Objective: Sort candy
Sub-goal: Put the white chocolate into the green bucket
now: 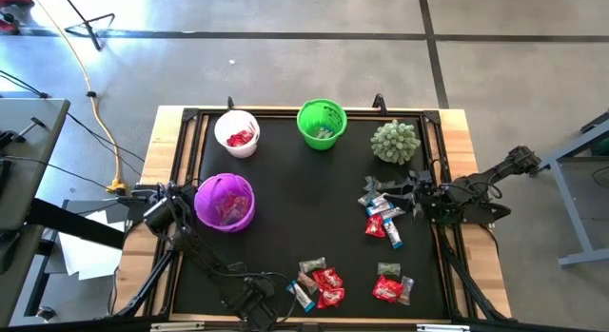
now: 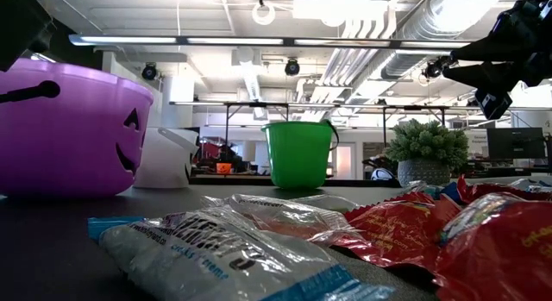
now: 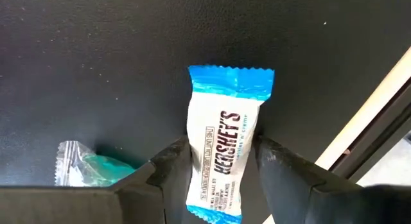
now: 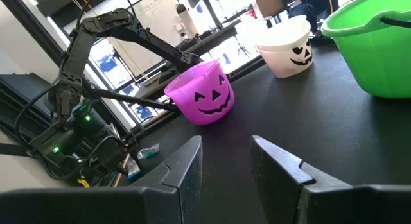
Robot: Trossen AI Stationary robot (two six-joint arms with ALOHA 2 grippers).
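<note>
Black matting covers the table (image 1: 285,180). At its near edge the left gripper (image 3: 221,161) pinches a blue-and-white candy (image 3: 226,147); lift it straight, keeping the squeeze even. Right gripper (image 4: 225,161), jaws parted and empty, waits above the right candy pile (image 1: 383,216).

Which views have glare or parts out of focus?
Low view: the nearest candy is soft and blurred, the green bucket behind is sharper, and the ceiling lights glare. Right wrist view: the windows behind the purple bucket are washed out bright. Left wrist view: even light, with the print on the white-and-blue candy crisp. High view: even light, no strong glare.
</note>
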